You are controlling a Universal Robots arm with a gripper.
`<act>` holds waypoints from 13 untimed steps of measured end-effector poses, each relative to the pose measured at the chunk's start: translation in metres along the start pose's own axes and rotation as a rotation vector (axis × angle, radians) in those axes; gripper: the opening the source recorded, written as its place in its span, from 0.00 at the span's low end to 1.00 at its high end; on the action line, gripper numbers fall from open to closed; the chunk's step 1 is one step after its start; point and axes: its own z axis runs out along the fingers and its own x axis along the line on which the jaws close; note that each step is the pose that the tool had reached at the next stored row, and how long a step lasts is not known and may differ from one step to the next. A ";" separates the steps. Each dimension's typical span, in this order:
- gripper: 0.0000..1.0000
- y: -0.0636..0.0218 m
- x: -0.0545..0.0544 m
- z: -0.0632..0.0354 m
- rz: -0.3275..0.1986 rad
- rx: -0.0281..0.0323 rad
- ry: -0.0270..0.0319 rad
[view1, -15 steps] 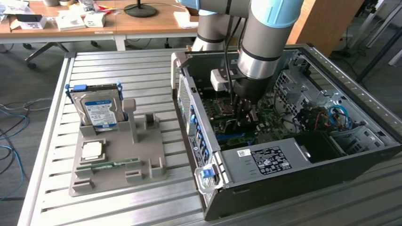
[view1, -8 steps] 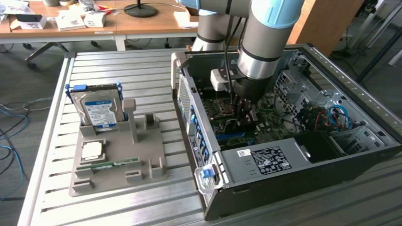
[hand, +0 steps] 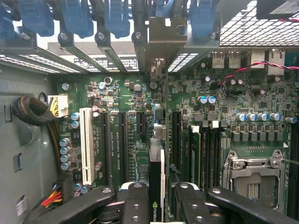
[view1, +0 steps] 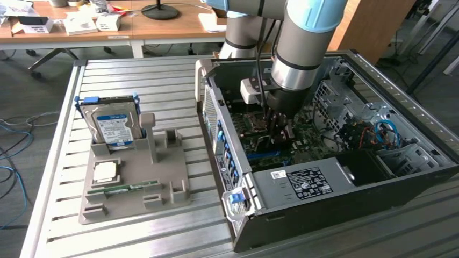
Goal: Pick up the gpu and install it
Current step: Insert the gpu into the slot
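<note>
Gpu (hand: 156, 186): a thin dark card seen edge-on in the wrist view, black with a pale strip along one side and a small logo near the held end. It stands upright between the two black fingers and reaches toward the slots of the green motherboard (hand: 140, 121).
End effector (hand: 157, 198): closed on the gpu, one finger (hand: 135, 200) on each flat face, jaws at a middling width.
Where the gpu is: inside the open computer case (view1: 323, 183), over the expansion slot area, in line with the metal bracket openings at the case's rear wall. Whether it is seated in a slot cannot be told.
Wrist view detail: a white slot (hand: 86, 142), several dark slots beside it, blue retaining clips (hand: 74, 16) along the rear wall, an empty processor socket (hand: 254, 179), and a bundled black cable (hand: 32, 112) at the case side.
Exterior view detail: the arm (view1: 305, 48) reaches straight down into the case, and its body hides the card. The case lies on its side on a slatted metal worktop (view1: 129, 236).
Other parts: to the exterior view's left of the case, a grey holder (view1: 133, 183) carries a silver hard drive (view1: 111, 126) with a blue-white label standing upright, a square chip (view1: 106, 172) and a narrow green memory stick (view1: 126, 188).
</note>
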 end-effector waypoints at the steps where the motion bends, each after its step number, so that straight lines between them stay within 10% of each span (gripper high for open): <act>1: 0.26 0.0000 0.000 0.0001 0.000 0.0000 0.0000; 13: 0.26 0.0000 0.000 0.0005 0.000 0.0001 -0.0002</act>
